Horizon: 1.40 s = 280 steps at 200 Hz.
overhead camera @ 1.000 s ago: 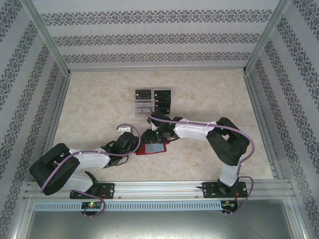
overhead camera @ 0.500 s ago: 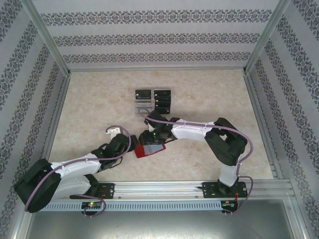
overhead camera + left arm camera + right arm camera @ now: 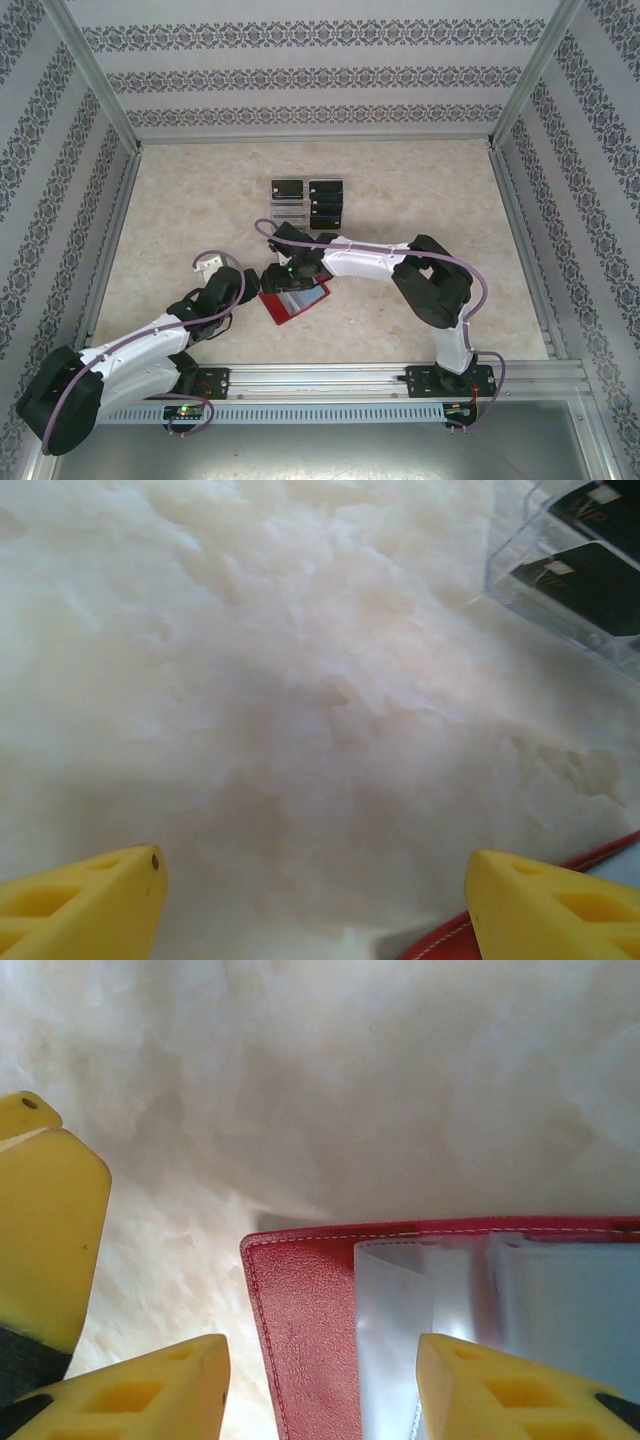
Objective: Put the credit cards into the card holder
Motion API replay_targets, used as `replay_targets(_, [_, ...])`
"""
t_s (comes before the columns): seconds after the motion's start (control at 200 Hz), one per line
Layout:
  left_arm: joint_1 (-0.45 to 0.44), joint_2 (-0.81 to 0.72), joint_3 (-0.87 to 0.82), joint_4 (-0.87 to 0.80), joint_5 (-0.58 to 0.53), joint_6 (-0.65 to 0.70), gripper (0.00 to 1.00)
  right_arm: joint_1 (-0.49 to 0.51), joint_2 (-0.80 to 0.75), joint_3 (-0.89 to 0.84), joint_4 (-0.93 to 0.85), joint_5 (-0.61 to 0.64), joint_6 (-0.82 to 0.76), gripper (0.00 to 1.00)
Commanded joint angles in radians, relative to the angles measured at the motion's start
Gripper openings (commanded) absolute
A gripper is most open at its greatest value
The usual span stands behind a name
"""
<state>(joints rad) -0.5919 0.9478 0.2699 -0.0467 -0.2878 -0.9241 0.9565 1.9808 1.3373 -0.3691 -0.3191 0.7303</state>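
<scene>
Between the wide-spread fingers of the right claw (image 3: pixel 320 1390) lies a corner of the open red wallet (image 3: pixel 300 1340). It seems light and soft and may slide, so pin its edge. Left claw (image 3: pixel 315 900) is wide, empty too. Thin cards (image 3: pixel 590 585) sit in the rack (image 3: pixel 515 550).

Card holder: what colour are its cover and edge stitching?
Red card holder, with pale stitching along the edge; clearest in the right wrist view.

Top cam looks down; wrist cams close, share card holder (image 3: pixel 300 1340).
</scene>
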Motion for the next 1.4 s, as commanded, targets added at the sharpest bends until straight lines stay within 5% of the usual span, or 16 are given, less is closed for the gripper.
replay_targets(0.0, [0.019,-0.023,0.020,0.022,0.037,0.006,0.79,0.074,0.026,0.052,-0.023,-0.077,-0.025,0.54])
replay_targets(0.814, [0.112,-0.043,0.133,-0.075,0.107,0.082,0.82,0.267,-0.157,-0.009,-0.042,-0.065,-0.021,0.55])
replay_targets(1.149, [0.117,-0.061,0.144,-0.091,0.164,0.086,0.82,0.016,-0.378,-0.162,-0.111,0.057,-0.097,0.54])
replay_targets(1.394, [0.118,-0.056,0.151,-0.090,0.202,0.085,0.82,-0.135,-0.258,-0.110,-0.163,0.161,-0.247,0.55])
